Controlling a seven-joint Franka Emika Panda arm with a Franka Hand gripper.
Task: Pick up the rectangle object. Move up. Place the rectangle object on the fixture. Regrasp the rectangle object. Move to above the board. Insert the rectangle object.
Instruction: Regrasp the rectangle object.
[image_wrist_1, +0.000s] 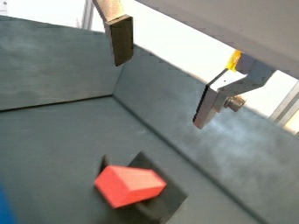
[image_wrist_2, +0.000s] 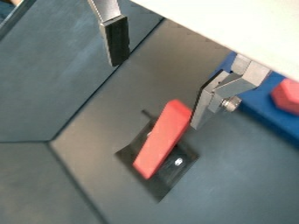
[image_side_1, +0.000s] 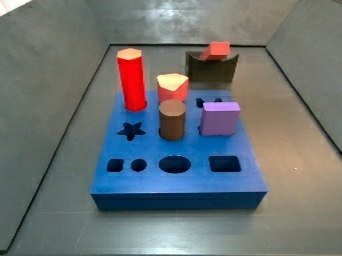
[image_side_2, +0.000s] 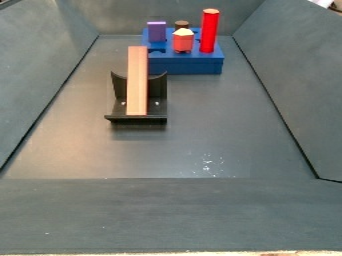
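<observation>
Grey-walled bin floor: rectangle object (image_side_2: 136, 82) is leaning on the fixture (image_side_2: 138, 108), placed. Gripper (image_wrist_2: 163, 61) is hovering above it, jaws spread, empty. Regrasp, carry to board (image_side_1: 178, 172), insertion are remaining.

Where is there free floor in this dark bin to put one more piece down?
The widest bare floor lies between the dark fixture, which carries the long salmon-red bar, and the near wall. Narrow strips run beside the thick blue board. The board's back half is crowded with posts. The open pincer hangs above the bar, empty.
</observation>
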